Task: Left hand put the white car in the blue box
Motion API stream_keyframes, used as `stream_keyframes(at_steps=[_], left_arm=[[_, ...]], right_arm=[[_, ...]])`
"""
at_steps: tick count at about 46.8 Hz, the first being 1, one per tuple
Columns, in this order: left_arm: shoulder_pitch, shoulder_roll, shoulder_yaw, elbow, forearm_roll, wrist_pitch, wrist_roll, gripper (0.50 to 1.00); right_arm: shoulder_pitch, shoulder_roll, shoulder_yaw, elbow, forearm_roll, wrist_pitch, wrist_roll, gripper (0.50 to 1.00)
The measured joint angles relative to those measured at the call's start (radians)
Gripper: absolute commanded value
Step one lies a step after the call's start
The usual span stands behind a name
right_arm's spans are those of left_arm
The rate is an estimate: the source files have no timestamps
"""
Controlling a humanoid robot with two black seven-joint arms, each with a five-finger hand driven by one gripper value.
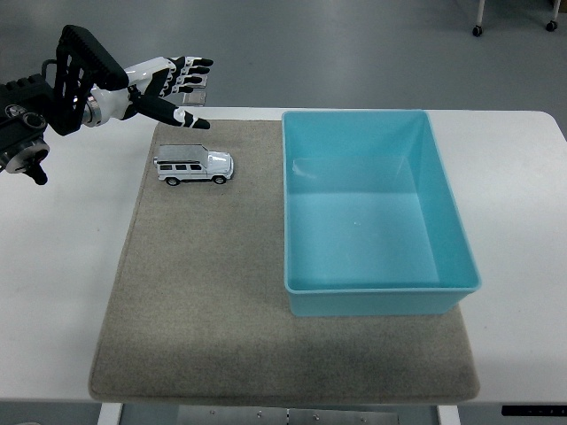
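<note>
Overhead, left robot hand (pixel 168 87) fingers spread and empty, white car (pixel 194 166) on grey mat (pixel 221 292), blue box (pixel 368 212) alongside.

Grey felt mat (pixel 213 292) lies flat on white table (pixel 62 292); grey floor (pixel 354 44) beyond, w/ caster wheels (pixel 478 30) top right.

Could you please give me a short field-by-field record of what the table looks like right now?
car: white car on its wheels on the mat, left of the box, untouched
box: blue box on the mat's right part, nothing in it
mat: grey mat on the white table
left hand: left hand open, fingers spread, beyond and above the car, apart from it
right hand: not in view
task state: car not yet grasped
</note>
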Motion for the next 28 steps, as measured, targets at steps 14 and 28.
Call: stream_keyframes(at_steps=[14,28], left_arm=[[-0.023,0.014,0.069,-0.014,0.323,0.000,0.001,0.996],[-0.034,0.014,0.068,-0.017,0.594,0.010,-0.001,0.996]], right_arm=[[0.000,0.000,0.000,0.000,0.000,0.000,0.000,0.936],[0.000,0.000,0.000,0.000,0.000,0.000,0.000,0.936]])
